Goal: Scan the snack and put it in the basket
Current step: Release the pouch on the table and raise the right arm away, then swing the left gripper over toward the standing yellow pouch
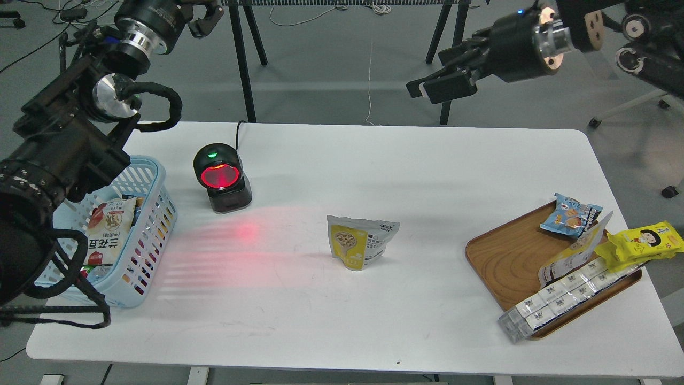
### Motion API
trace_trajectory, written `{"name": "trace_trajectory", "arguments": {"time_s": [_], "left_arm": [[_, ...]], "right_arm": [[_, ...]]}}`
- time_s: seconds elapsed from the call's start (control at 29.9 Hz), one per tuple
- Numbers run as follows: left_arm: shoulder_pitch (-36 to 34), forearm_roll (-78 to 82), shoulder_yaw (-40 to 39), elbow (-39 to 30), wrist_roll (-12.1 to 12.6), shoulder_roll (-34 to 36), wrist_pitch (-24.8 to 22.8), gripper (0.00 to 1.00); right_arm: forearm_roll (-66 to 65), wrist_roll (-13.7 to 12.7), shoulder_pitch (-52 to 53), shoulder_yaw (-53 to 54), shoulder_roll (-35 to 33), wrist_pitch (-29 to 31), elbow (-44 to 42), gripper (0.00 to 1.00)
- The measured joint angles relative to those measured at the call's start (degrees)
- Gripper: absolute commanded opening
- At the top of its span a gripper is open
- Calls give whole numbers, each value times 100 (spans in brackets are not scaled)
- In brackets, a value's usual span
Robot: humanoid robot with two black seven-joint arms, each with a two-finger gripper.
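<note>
The snack (360, 241), a small pouch with a yellow front and a round nut picture, stands upright on its own in the middle of the white table. The light blue basket (152, 176) sits at the table's left edge and holds other packs. My right gripper (435, 87) is high above the table's far edge, well up and to the right of the snack, with its fingers apart and nothing between them. My left gripper (207, 13) is at the top left, far behind the basket, partly cut off by the picture's edge.
A black scanner (220, 179) glows red and casts red light on the table toward the snack. A brown wooden tray (505, 256) at the right holds a blue packet (569, 214), a yellow cartoon pack (644, 243), another pouch and a long box (561, 299).
</note>
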Motion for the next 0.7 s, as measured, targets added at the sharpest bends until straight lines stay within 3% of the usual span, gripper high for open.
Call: {"name": "trace_trajectory", "arguments": {"time_s": [0.3,0.47,0.7], "left_arm": [[-263,1757,72,-194,8,-113,0,100],[-328,2939,157,-1026,33,149,-2,100],[-485,4965,168,-2272,17,302,-2,99]], "right_arm": [[1721,0,-899,524,-572,-473,-593,99],[3508,0,-1286,929,-544,-489,-1427,99],[5269,0,-1700,1012,-567,-470,-1849,99]]}}
